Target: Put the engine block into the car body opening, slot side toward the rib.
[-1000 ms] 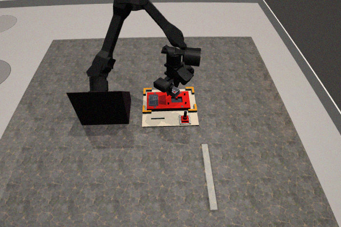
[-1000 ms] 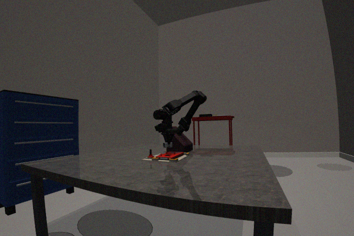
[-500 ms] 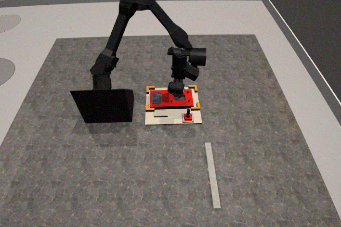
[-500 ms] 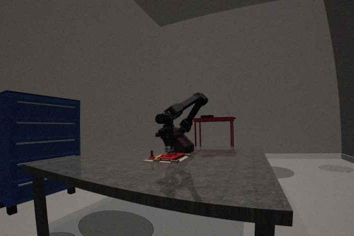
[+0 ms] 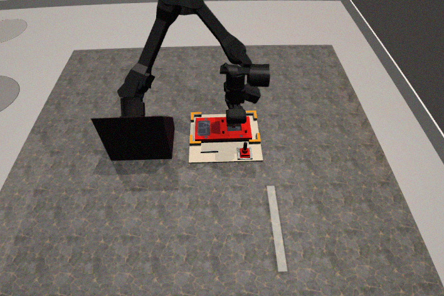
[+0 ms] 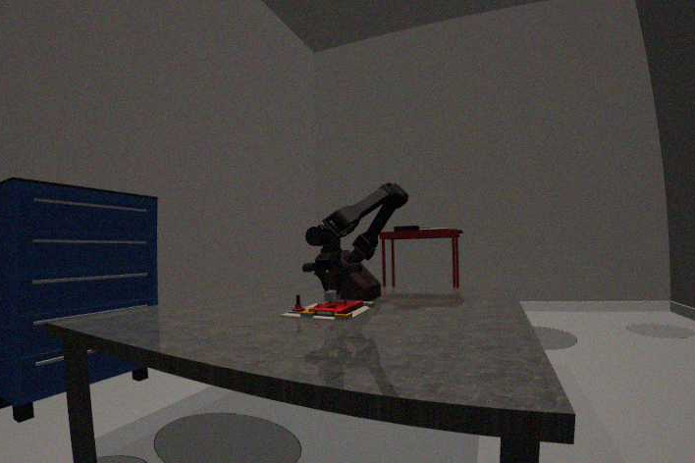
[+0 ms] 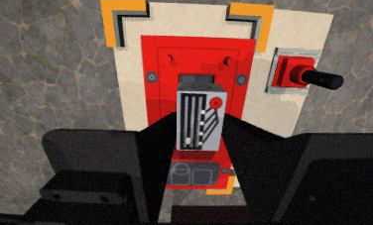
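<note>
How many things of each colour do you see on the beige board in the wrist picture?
Orange corner marks: 3 visible
Red car body: 1
Red block with black peg: 1
Grey engine block, held in the claw: 1
Total: 6

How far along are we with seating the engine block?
Done: the pincer grips the engine block and holds it over the red car body. In hand: lowering it into the opening. Left: confirming slot orientation, pushing fully down, releasing, retreating clear of the joystick.
</note>
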Robot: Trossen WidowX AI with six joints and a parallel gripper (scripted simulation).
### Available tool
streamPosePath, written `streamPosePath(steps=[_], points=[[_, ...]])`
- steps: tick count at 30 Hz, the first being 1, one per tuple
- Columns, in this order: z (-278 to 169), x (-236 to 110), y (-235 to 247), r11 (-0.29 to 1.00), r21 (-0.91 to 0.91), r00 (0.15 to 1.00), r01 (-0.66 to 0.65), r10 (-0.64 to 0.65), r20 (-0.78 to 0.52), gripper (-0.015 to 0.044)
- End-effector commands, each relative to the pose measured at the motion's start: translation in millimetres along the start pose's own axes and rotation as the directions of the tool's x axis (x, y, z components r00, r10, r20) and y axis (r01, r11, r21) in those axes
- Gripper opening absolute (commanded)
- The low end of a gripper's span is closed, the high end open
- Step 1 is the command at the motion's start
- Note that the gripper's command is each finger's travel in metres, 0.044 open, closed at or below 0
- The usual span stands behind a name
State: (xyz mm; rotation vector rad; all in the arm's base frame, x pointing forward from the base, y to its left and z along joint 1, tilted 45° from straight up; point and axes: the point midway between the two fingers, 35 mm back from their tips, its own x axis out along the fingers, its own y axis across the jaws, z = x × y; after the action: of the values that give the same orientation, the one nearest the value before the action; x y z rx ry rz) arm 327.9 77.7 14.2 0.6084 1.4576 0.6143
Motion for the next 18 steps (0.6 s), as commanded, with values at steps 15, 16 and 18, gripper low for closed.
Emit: streamPosePath(steps=[15, 16, 18], points=[[1.4, -0.2, 0.9, 1.0, -0.028, 1.0, -0.004, 0.004, 0.004, 0.0159], [1.4, -0.2, 0.9, 0.999, -0.041, 1.0, -0.004, 0.004, 0.004, 0.0159], [1.4, -0.2, 0.8, 0.998, -0.06, 1.0, -0.004, 0.004, 0.004, 0.0159]])
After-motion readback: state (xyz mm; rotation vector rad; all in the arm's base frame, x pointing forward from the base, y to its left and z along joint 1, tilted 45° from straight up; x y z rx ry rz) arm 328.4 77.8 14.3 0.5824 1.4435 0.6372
